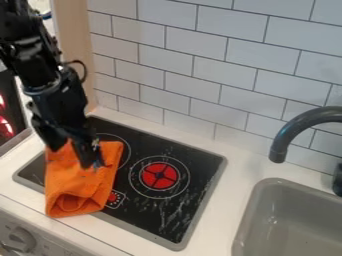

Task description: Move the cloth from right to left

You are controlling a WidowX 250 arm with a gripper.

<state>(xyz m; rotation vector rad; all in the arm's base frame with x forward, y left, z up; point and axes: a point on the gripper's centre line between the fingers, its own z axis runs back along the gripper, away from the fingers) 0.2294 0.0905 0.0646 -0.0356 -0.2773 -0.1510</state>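
The black gripper (72,157) hangs over the left part of the stove, right at the upper part of the orange cloth (81,191). Its two fingers stand apart, with orange fabric visible between them; whether they touch the cloth I cannot tell. Folded and rumpled, the cloth lies on the left side of the black cooktop (175,212), its lower end reaching over the front rim onto the white counter. Part of its upper edge is hidden behind the gripper.
Right of the cooktop is a grey sink (294,225) under a dark curved faucet (294,131). A white tiled wall (200,70) runs along the back. Stove knobs (19,240) sit at the lower left front.
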